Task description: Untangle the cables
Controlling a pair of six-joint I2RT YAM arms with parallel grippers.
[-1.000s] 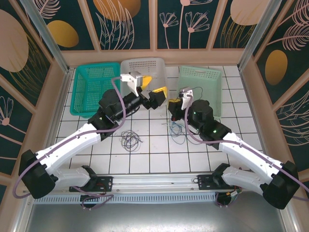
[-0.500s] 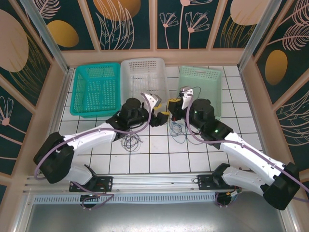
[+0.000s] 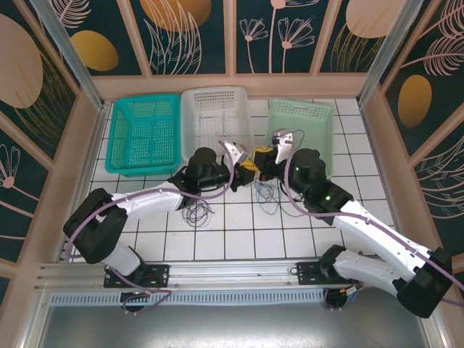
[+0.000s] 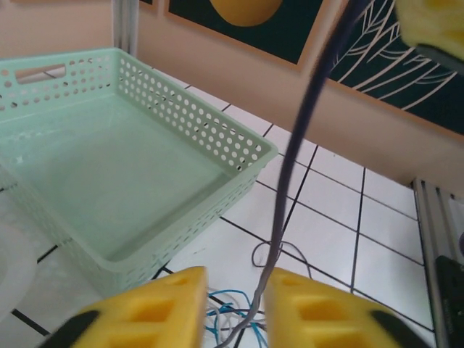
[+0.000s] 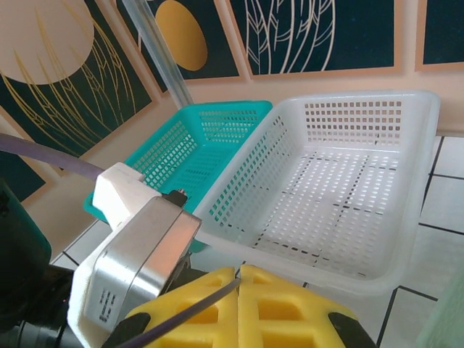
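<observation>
At the middle of the tiled table [image 3: 239, 232], just in front of the white basket [image 3: 215, 94], the two grippers stood tip to tip. The right gripper [image 5: 238, 290] had its yellow pads pressed together, pinching a dark cable [image 4: 290, 167] that ran taut down to the left gripper [image 4: 233, 293]. There the cable passed between the yellow fingers [image 4: 152, 308], which stood narrowly apart with a gap on either side of it. Blue loops [image 3: 270, 194] lay on the tiles below the grippers, near the pale green basket [image 4: 203, 123], while a separate dark coil [image 3: 194, 210] lay further left, under the left arm.
</observation>
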